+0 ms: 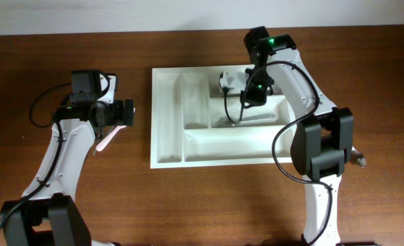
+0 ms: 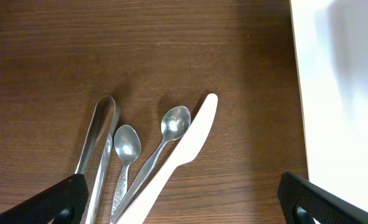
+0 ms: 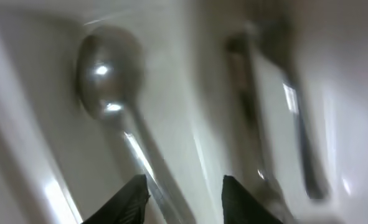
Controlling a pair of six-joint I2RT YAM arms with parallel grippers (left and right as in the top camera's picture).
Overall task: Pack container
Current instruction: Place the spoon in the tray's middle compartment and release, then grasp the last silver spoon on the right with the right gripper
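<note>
A dark brown wooden table (image 1: pixel 202 205) fills nearly the whole overhead view, its grain running left to right. Along the table's far edge lies a pale strip (image 1: pixel 85 14), cream and plain; whether it is wall or floor cannot be told. The light is even across the table, with soft shadows and a faint sheen on the wood.

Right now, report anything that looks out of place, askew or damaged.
Nothing spilled or damaged. Four pieces lie to the left of the tray on the table, fanned loosely with handles crowding together: tongs, a small spoon, a longer spoon and a white knife. Inside the tray a third spoon lies along its compartment, though that view is blurred.
</note>
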